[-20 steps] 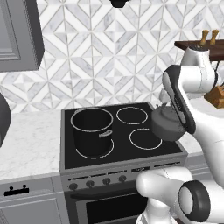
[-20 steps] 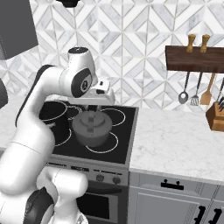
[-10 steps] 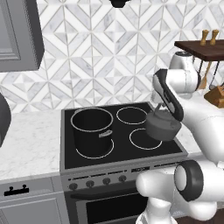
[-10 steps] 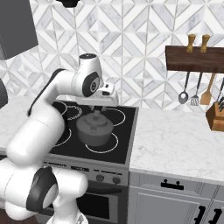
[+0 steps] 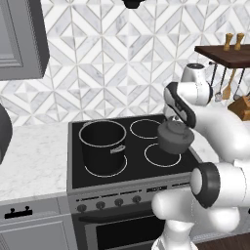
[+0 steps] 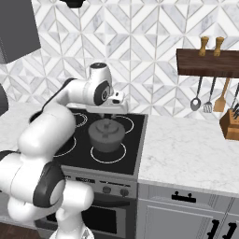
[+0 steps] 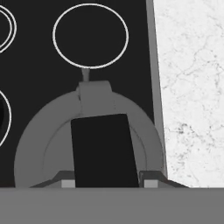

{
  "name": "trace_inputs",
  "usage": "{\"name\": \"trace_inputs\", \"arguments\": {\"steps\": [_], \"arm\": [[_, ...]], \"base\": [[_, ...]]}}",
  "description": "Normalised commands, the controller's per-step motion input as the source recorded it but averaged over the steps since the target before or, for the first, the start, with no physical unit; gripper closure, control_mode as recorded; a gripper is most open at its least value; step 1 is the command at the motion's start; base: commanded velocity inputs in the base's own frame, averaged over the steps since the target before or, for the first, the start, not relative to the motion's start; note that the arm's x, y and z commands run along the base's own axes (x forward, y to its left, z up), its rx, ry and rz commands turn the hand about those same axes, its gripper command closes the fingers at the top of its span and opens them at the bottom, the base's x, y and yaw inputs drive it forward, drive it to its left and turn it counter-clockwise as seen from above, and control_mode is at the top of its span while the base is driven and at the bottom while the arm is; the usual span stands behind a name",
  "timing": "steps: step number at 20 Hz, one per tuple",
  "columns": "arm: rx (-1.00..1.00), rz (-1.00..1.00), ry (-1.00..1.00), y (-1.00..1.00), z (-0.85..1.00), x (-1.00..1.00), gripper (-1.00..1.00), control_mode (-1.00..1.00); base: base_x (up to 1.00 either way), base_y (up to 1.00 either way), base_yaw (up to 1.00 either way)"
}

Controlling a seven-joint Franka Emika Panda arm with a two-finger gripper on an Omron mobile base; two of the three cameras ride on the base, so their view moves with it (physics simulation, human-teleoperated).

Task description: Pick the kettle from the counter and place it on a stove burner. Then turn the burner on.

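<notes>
We see the gripper (image 6: 108,122) with its fingers closed on the arched black handle of the squat dark-grey metal kettle (image 6: 106,136), which hangs above the black glass cooktop (image 5: 136,168), over its front-right white ring (image 5: 162,156).

The kettle (image 5: 175,137) looks like dull dark-grey metal, smooth, with a matt black handle (image 7: 104,148). The pot (image 5: 102,145) at its 9 o'clock is a darker, near-black metal, its rim catching a thin pale line. The cooktop (image 6: 133,149) is smooth black glass with thin white rings (image 7: 90,36) printed on it. The table (image 6: 186,154) is white marble-look stone with faint grey veins, smooth. The wall (image 5: 107,63) is tiled in grey-and-white marble. The rack (image 6: 207,63) is dark brown wood.
</notes>
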Motion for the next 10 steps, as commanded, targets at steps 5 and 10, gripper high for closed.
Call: {"name": "trace_inputs", "arguments": {"steps": [5,10], "arm": [[0.0,0.0,0.0,0.0,-0.14,0.25,1.0,-1.0],[0.0,0.0,0.0,0.0,-0.09,0.08,1.0,-1.0]], "base": [[0.0,0.0,0.0],[0.0,0.0,0.0]]}}
